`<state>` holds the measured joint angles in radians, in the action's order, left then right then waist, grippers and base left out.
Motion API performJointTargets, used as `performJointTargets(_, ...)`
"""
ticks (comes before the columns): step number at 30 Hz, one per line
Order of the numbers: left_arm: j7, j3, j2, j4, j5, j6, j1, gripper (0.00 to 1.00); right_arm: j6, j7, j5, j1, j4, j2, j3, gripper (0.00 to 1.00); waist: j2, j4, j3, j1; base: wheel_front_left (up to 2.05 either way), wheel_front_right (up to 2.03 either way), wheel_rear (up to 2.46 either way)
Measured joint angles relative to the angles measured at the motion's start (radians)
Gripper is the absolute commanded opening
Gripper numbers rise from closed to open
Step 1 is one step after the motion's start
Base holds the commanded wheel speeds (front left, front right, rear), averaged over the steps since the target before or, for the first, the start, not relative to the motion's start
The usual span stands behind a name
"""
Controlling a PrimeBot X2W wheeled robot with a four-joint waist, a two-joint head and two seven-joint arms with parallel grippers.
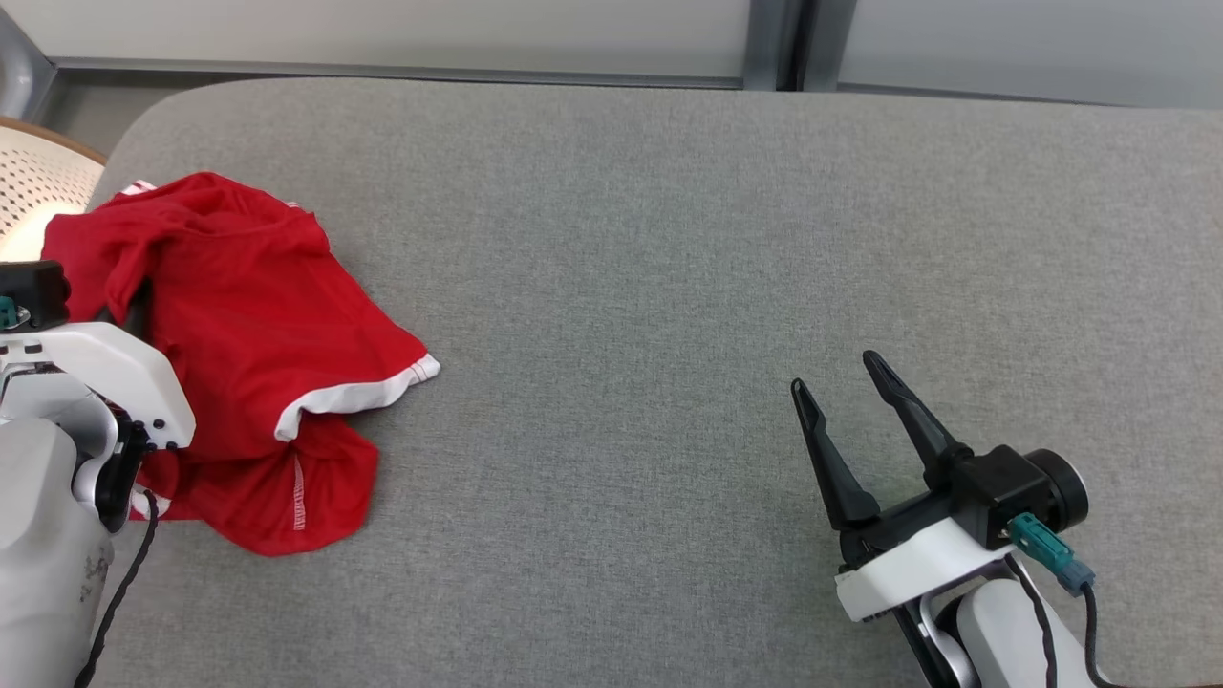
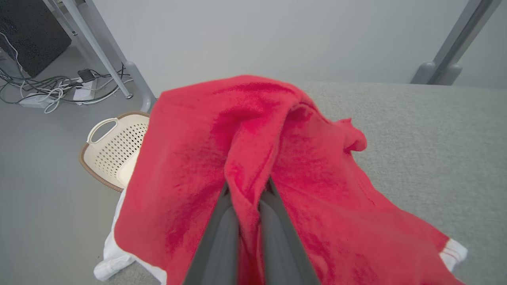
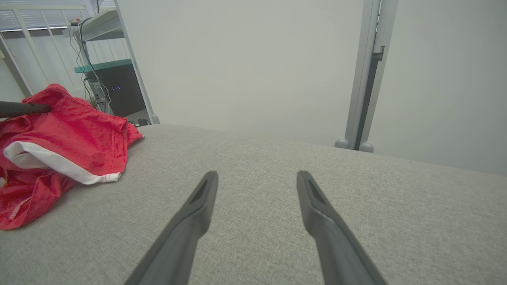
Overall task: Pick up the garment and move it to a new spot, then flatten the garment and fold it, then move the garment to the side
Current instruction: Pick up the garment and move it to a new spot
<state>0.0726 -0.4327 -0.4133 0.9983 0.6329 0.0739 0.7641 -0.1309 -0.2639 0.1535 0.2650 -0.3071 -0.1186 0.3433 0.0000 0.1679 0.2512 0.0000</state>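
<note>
**Location.** The garment (image 1: pixel 258 325), red with white trim (image 1: pixel 354 397), lies crumpled at the left edge of the bench (image 1: pixel 669 239), towards the far corner. It appears to overlap that edge, with a basket (image 2: pixel 111 150) on the floor just beyond.

**Grippers.** The left gripper (image 2: pixel 248 188) has its fingers together, clamped on a raised fold near the middle of the heap, and cloth drapes off both sides. The right gripper (image 1: pixel 834 373) has its fingers apart and holds nothing. It sits over bare bench towards the near right corner, well apart from the garment.

**Handling, as judged.** The fabric is thin, light and limp, and not fragile. It will likely sag and trail when lifted, and loose ends may drag on the bench's textured cover. A single pinch mid-heap should carry it but gives no control of shape, and a thin fold could slip out.

**Recommended holds.** For flattening, take the trimmed hem or sleeve edges, one per gripper. The doubled seam there gives the fingers more to bite on.
</note>
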Motion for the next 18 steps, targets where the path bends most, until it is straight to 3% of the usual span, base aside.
performJointTargets(8,0.057,0.0,-0.028,-0.142,-0.009,-0.027,-0.031,0.0,0.0,0.0,0.013,-0.026,-0.02,0.019,0.002,1.0,0.0,0.021,-0.092,0.0,0.0,0.0,0.0)
performJointTargets(18,0.059,0.028,-0.07,-0.53,0.015,-0.085,-0.135,0.0,0.0,0.0,0.023,-0.06,-0.02,0.035,-0.012,1.0,0.0,0.012,-0.196,0.0,0.0,0.0,0.0)
